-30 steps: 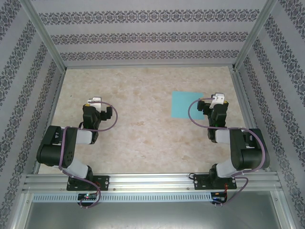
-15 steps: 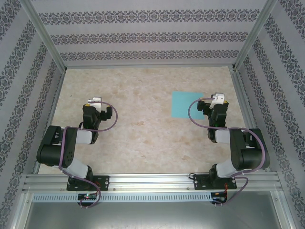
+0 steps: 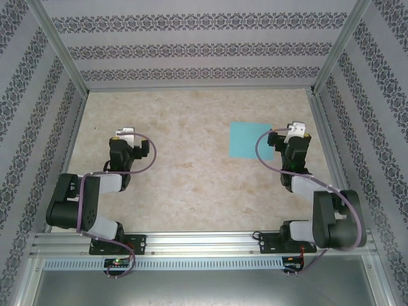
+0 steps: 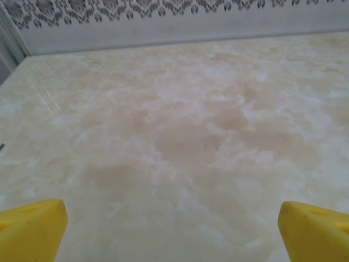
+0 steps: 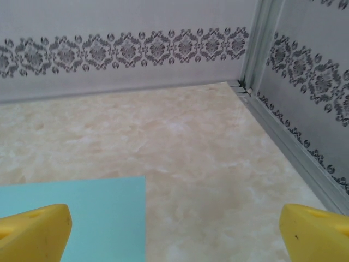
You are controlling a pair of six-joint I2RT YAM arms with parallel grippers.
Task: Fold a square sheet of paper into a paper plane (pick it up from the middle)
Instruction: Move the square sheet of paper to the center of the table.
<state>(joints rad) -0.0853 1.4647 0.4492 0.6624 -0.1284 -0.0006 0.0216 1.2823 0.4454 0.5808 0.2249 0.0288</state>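
The square sheet of light-blue paper (image 3: 248, 139) lies flat and unfolded on the table, right of centre. My right gripper (image 3: 296, 129) hovers just to the right of it, pointing at the back wall. In the right wrist view the paper (image 5: 82, 215) fills the lower left, its far right corner ahead of the left finger. The right gripper (image 5: 174, 240) is open, its yellow fingertips (image 5: 34, 233) wide apart with nothing between them. My left gripper (image 3: 124, 133) is far to the left over bare table. It (image 4: 174, 234) is open too and holds nothing.
The marbled beige table (image 3: 191, 166) is boxed in by patterned walls, with aluminium posts at the corners. A metal rail (image 5: 289, 142) runs along the right edge close to the right gripper. The back wall (image 4: 180, 27) stands well ahead of the left gripper.
The right arm has reached a little farther from its base, its elbow dropping toward the near edge. The left arm has shifted slightly as well. The paper has not moved.
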